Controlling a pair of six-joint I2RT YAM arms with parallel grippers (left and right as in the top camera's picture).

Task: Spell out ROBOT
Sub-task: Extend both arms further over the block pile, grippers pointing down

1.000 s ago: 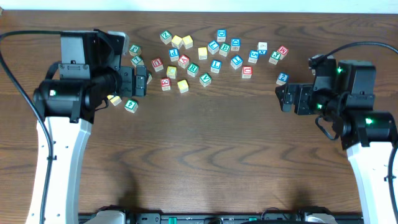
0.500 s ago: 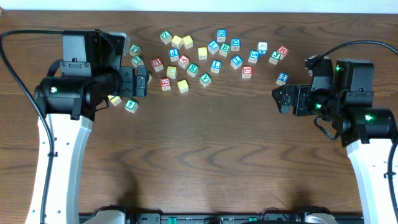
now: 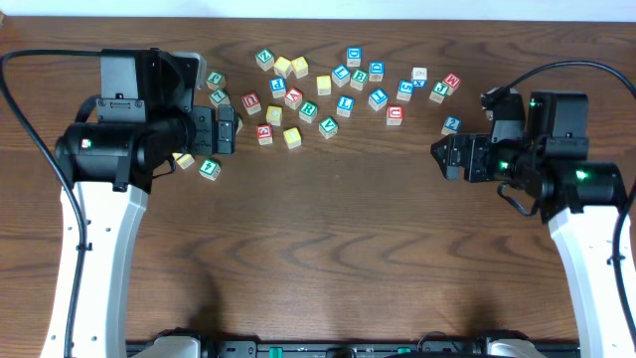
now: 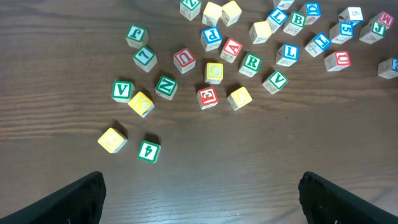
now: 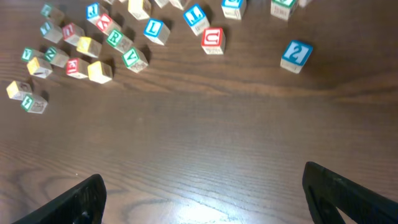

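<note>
Cubes: wooden letter cubes (image 3: 345, 103) lay scattered along far edge of desk (image 3: 328, 249). Green-lettered R cube (image 4: 250, 63) sat mid-cluster, just right of left gripper (image 3: 227, 129), well apart from right gripper (image 3: 444, 157). Both grippers spread wide, empty. Judgement: L arm nearer for R.

Left arm (image 3: 99, 229) and right arm (image 3: 596, 278): each has a white lower link, a black motor housing with small green lights, a black cable (image 3: 586, 65) arching at 12 o'clock, and black fingers (image 4: 78, 200).
</note>
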